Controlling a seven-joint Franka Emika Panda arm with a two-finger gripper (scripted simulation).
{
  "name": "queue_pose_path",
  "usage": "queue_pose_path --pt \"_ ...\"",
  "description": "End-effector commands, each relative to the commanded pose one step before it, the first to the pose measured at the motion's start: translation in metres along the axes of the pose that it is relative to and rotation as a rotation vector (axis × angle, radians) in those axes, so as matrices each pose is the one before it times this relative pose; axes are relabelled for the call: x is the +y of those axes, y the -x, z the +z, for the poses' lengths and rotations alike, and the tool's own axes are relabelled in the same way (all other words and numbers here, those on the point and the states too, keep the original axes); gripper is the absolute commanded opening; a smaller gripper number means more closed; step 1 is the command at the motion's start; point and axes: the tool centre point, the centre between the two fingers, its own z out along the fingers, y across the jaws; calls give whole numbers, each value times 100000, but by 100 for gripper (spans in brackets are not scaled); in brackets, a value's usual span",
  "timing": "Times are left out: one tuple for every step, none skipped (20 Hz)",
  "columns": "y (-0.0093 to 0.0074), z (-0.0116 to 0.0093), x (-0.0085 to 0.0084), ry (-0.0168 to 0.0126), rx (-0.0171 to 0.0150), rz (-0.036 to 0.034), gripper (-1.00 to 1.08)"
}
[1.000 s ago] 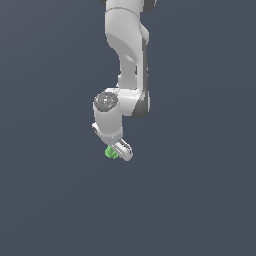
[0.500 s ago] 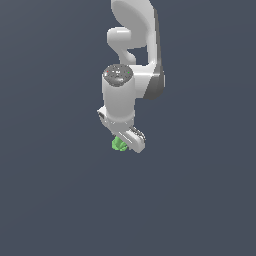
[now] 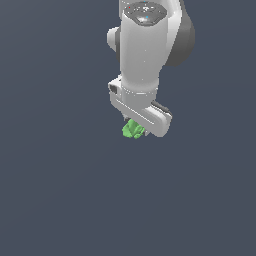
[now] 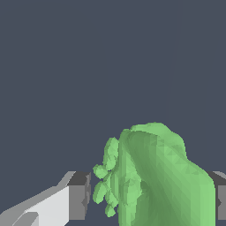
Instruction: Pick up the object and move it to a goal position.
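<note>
The object (image 3: 133, 129) is a small bright green lumpy thing, smooth on one side and bumpy on the other. It hangs under the white hand of my arm in the exterior view, held off the dark surface. In the wrist view the object (image 4: 154, 181) fills the space between the two grey pads (image 4: 78, 196). My gripper (image 3: 138, 129) is shut on it; the white hand hides most of the fingers in the exterior view. My gripper (image 4: 148, 198) shows in the wrist view with the object squeezed between its fingers.
A plain dark grey-blue surface (image 3: 60, 190) fills the rest of both views. The white arm (image 3: 147, 45) rises from the hand toward the upper edge of the exterior view. No other objects show.
The arm has come toward the camera and looks much larger. The hand and the green object have shifted toward the exterior view's right, with the grip unchanged.
</note>
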Motion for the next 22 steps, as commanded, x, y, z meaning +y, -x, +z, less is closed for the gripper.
queue_pose_path --pt "678 -2671 -1043 95 -33 54 -100" --pt "244 -1023 -425 0 0 0 -100" --pt "240 -1010 -421 0 0 0 -100" --pt "235 -996 -418 0 0 0 -100" --pt "229 -976 -412 0 0 0 -100" --pt "217 -930 -394 0 0 0 -100" --pt "206 -884 -377 0 0 0 -100" --pt "195 -842 -361 0 0 0 -100" --pt "185 -804 -346 0 0 0 -100" --pt "176 -768 -333 0 0 0 -100" --pt "182 -734 -333 -25 -34 -55 -100" --pt "159 -704 -308 0 0 0 -100" --pt "151 -675 -296 0 0 0 -100" --pt "144 -647 -285 0 0 0 -100" --pt "137 -621 -275 0 0 0 -100" --pt "142 -596 -273 -45 -57 -66 -100" --pt "125 -571 -255 0 0 0 -100" --pt "119 -548 -246 0 0 0 -100" --pt "113 -526 -237 0 0 0 -100" --pt "107 -504 -228 0 0 0 -100" --pt "102 -483 -220 0 0 0 -100" --pt "97 -462 -211 0 0 0 -100"
